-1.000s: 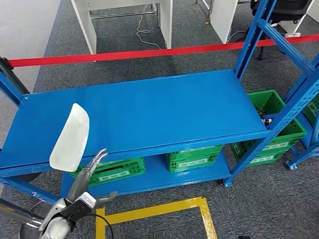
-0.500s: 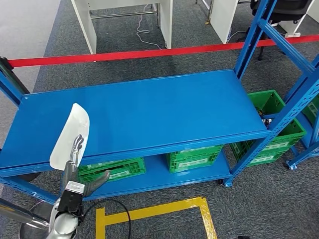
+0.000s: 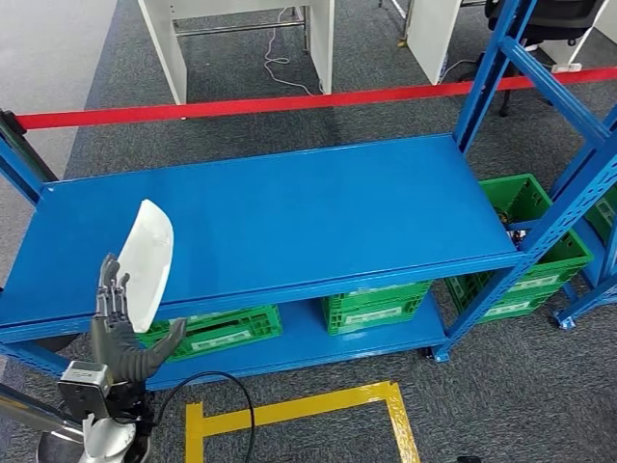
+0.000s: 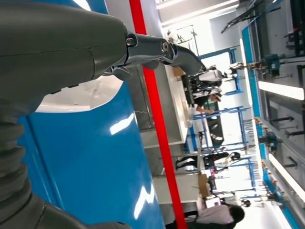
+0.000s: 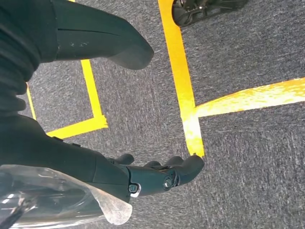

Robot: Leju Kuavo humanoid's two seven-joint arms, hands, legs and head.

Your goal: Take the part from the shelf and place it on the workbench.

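Note:
A white curved part (image 3: 147, 260) lies near the left front edge of the blue shelf board (image 3: 306, 212). My left hand (image 3: 117, 328) is raised just in front of the shelf edge, fingers spread and upright, overlapping the part's lower left edge, thumb stretched out below it. It holds nothing; I cannot tell whether it touches the part. In the left wrist view the part (image 4: 82, 93) shows pale behind the fingers (image 4: 158, 47). My right hand (image 5: 65, 152) hangs over the grey carpet with fingers apart and nothing in it.
Green crates (image 3: 372, 307) stand on the lower board, another green crate (image 3: 535, 241) at the right by the blue uprights (image 3: 495, 68). A red barrier tape (image 3: 291, 101) runs behind the shelf. Yellow floor tape (image 3: 306, 410) marks the carpet in front.
My left hand has swung leftward and turned so its fingers stand upright at the part's lower left edge. The part has stayed in place.

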